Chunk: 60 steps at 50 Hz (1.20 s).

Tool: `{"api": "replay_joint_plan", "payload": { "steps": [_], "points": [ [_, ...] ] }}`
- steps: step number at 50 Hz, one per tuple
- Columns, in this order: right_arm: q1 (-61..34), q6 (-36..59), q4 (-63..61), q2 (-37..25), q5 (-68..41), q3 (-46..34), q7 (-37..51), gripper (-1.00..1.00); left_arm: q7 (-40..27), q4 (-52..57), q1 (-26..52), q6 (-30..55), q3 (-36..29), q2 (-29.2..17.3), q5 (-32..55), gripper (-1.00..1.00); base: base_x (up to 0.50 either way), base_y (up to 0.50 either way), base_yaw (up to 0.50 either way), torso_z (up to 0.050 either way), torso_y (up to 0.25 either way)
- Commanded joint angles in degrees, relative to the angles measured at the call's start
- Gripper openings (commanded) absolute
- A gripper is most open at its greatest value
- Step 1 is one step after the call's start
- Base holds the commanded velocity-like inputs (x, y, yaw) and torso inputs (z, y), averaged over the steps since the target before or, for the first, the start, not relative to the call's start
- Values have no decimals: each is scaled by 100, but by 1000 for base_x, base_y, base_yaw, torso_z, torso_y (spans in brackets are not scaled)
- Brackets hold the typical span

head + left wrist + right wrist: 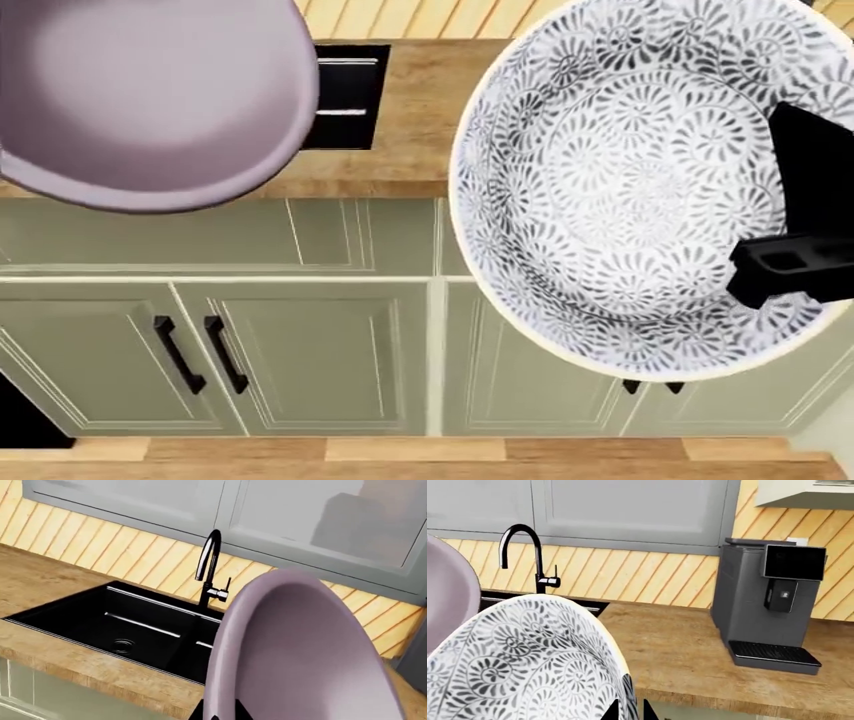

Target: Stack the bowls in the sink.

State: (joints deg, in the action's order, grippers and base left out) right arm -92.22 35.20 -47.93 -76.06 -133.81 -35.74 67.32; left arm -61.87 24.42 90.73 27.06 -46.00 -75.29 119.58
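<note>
Both bowls are hanging in the air short of the glossy black double-basin sink (pixel 127 625), out over the front edge of the wooden worktop (pixel 687 650) rather than above a basin. The left gripper (pixel 223 712) is pinching the rim of the wide matte mauve-purple bowl (pixel 147 95), only its dark fingertips showing at the lip. The right gripper (pixel 801 255) is clamping the rim of the white bowl with the grey floral pattern (pixel 641 190).

Each bowl is tilting steeply and hanging from a single edge grip, so I'd worry about one slipping and falling outside the sink. The curved black faucet (pixel 210 565) is standing at the back of the sink, and the mauve bowl swinging in could clip it. The two bowls are also riding close together and might knock rims on the way in.
</note>
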Motion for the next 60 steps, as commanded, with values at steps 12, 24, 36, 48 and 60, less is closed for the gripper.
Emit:
{"api": "replay_joint_plan", "payload": {
  "steps": [12,24,36,48,60],
  "points": [
    [283,-390,509,797,1222,-100,68,-100,338,416,-467,-684,68,-890,-34,-100,-369,59,0,1,0],
    [434,-172,907,1389,2064,-447,57,-100,506,521,-777,-1103,-77,-1205,-171,-100,0,231,0,0,0],
    [500,-180,1110,1759,2435,-565,-29,-100,489,551,-1044,-1524,-256,-1470,-282,-100,24,500,0,1,1],
    [519,-194,1150,1728,2539,-539,-44,-100,380,510,-1021,-1540,-180,-1470,-249,-100,93,500,0,0,2],
    [620,-290,1104,1494,2565,-448,30,-100,572,563,-1287,-2048,-390,-1426,-426,-100,248,483,0,0,3]
  ]
}}
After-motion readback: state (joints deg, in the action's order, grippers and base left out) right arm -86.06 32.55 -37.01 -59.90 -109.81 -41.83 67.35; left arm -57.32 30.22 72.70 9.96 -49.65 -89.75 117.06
